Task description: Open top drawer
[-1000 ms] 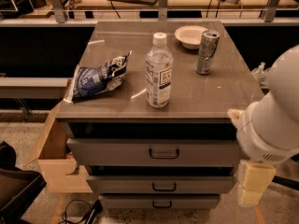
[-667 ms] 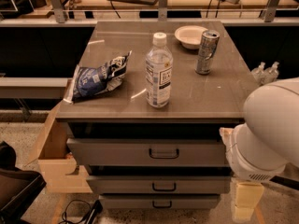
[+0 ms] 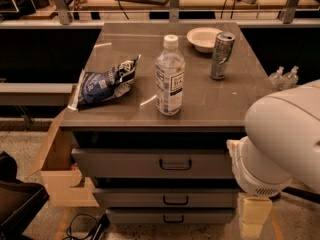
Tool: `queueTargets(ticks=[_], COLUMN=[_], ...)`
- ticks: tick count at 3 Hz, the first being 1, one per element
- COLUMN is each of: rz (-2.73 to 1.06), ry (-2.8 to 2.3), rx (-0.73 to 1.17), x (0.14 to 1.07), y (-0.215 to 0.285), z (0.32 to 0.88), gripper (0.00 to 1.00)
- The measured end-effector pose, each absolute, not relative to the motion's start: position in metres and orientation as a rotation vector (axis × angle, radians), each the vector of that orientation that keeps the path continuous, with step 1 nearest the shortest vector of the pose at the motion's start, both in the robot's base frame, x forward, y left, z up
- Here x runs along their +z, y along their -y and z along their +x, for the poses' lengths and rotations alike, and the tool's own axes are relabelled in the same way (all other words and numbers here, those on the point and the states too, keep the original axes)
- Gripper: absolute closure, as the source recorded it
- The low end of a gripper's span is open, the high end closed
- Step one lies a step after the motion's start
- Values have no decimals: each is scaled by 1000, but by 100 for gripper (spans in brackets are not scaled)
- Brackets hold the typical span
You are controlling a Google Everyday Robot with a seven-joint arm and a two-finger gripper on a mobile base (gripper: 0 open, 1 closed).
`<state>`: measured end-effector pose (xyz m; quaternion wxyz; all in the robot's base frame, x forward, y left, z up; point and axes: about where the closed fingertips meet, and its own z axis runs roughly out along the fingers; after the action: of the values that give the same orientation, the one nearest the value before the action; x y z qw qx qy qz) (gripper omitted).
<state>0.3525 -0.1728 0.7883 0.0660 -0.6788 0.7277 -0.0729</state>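
Observation:
The top drawer (image 3: 125,163) is the widest grey front, right under the tabletop, with a small dark loop handle (image 3: 175,164) at its centre. None of its inside shows. Two narrower grey drawer fronts (image 3: 165,199) sit below it with like handles. My gripper (image 3: 255,215) hangs at the bottom right, below my big white arm (image 3: 285,144). It is to the right of the drawer fronts, level with the lower ones and apart from the top handle. The arm hides the right end of the top drawer front.
On the grey tabletop (image 3: 220,101) stand a clear water bottle (image 3: 169,76), a blue chip bag (image 3: 102,83), a metal can (image 3: 221,55) and a white bowl (image 3: 204,38). A cardboard box (image 3: 62,176) sits at the cabinet's left side. Cables lie on the floor below.
My arm has swung left and nearer to the camera, covering more of the cabinet's right side. The gripper has moved left with it. The drawers have not moved.

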Motion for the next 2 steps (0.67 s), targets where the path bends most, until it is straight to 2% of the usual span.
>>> queueTargets(ticks=[2], rz=[-2163], ry=[-2159], rx=[-114], x=[737], y=[120], z=[354], gripper=[0])
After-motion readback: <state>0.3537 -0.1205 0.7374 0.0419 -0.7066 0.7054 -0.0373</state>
